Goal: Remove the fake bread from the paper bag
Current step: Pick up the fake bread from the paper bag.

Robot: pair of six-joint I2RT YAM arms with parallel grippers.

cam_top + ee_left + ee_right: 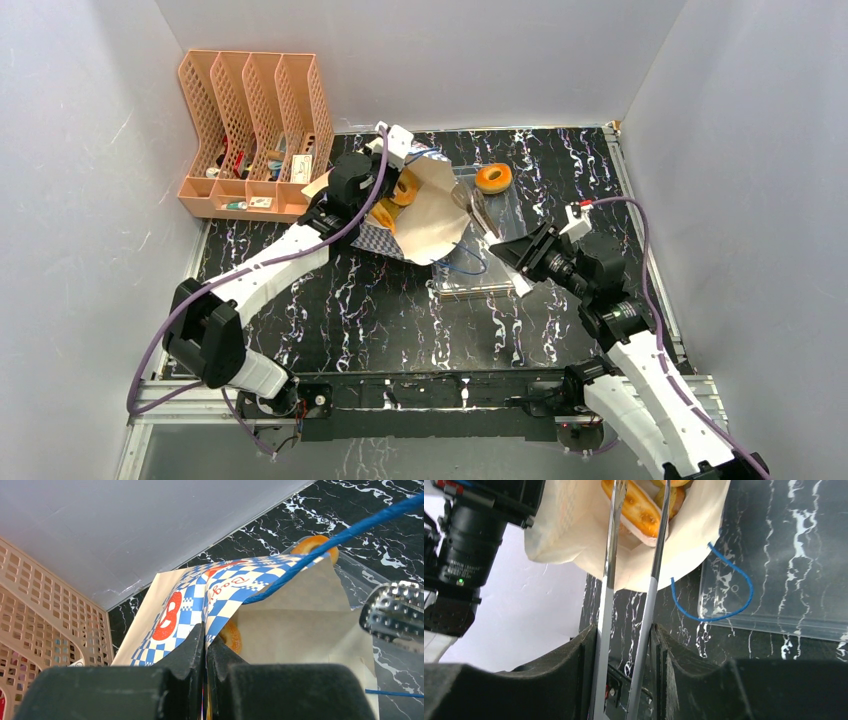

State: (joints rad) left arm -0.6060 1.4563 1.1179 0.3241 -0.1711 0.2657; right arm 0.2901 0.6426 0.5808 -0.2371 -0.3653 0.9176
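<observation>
Our left pincer (206,646) was clamped on the rim of the bag (190,605), the right pincer (625,642) on the tongs (607,580); the loaf (634,507) inside looked light, stiff, slick; we judged its middle best to nip.

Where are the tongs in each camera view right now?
Top: tongs at centre, running from right gripper into bag.
Left wrist: one dimpled tip at the right edge.
Right wrist: both blades up the middle.
Shared landmark: the bag's blue cord.
</observation>
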